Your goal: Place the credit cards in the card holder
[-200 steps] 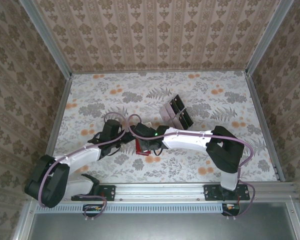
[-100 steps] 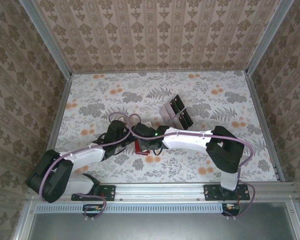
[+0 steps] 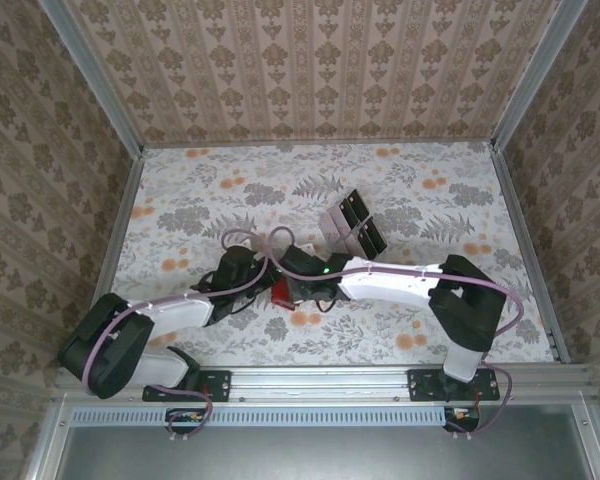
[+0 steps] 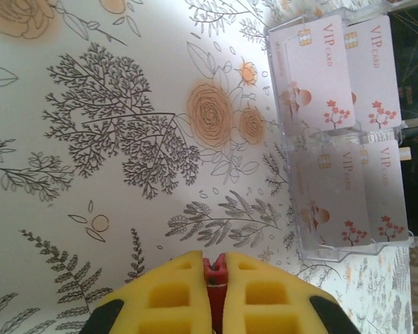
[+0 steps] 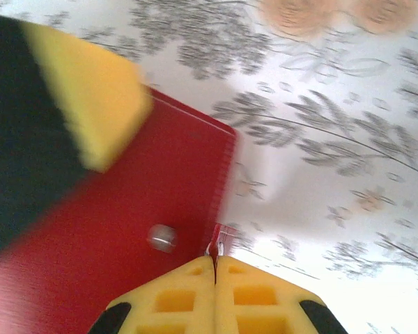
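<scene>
Your left gripper (image 4: pixel 214 273) is clamped, its yellow pads pressed onto a thin red edge of the card holder (image 5: pixel 118 243). The holder lies near the middle of the floral table (image 3: pixel 200 190), between the two wrists. Your right gripper (image 5: pixel 214 261) is likewise clamped, pinching a corner of the holder's red flap just beside its small metal snap (image 5: pixel 161 237). In the right wrist view, a yellow pad of the left gripper crosses the holder's far side. The credit cards (image 4: pixel 313 76), pale with "VIP card" lettering and orange blossoms, sit in a clear plastic tray (image 4: pixel 334 252). The tray stands apart from the holder, farther out on the table and to the right.
</scene>
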Robot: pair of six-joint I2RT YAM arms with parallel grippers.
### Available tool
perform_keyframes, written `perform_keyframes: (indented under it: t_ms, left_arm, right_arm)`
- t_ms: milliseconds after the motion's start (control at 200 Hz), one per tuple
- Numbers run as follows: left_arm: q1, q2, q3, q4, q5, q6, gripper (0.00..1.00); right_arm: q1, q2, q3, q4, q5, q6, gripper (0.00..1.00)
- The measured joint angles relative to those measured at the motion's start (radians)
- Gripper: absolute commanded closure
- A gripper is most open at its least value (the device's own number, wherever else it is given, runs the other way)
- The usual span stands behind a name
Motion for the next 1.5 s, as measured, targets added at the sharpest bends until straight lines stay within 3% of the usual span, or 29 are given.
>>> perform_keyframes:
  t_ms: [155,290,395,900,1230,1500]
  left_arm:
    - [0.0,-0.053,-0.005,0.011,-0.015,0.029,1.0]
    - [0.0,-0.064,-0.005,0.026,-0.022,0.052,1.0]
    - [0.0,-0.064,-0.005,0.029,-0.024,0.064,1.0]
    - [0.0,-0.102,-0.006,0.03,-0.026,0.077,1.0]
    - [-0.001,-0.124,-0.007,0.03,-0.029,0.077,1.0]
    - [-0.002,-0.124,-0.007,0.03,-0.032,0.077,1.0]
  right_arm:
    - [-0.046,-0.056,-0.077,0.011,-0.002,0.018,1.0]
    - [-0.046,-0.077,-0.082,0.042,-0.022,0.029,0.6]
    - [-0.046,-0.095,-0.091,0.066,-0.034,0.045,0.53]
    - [-0.107,-0.128,-0.18,0.193,-0.145,0.121,0.5]
    - [-0.145,-0.124,-0.222,0.3,-0.23,0.171,0.59]
    - [-0.158,-0.086,-0.225,0.368,-0.288,0.196,0.72]
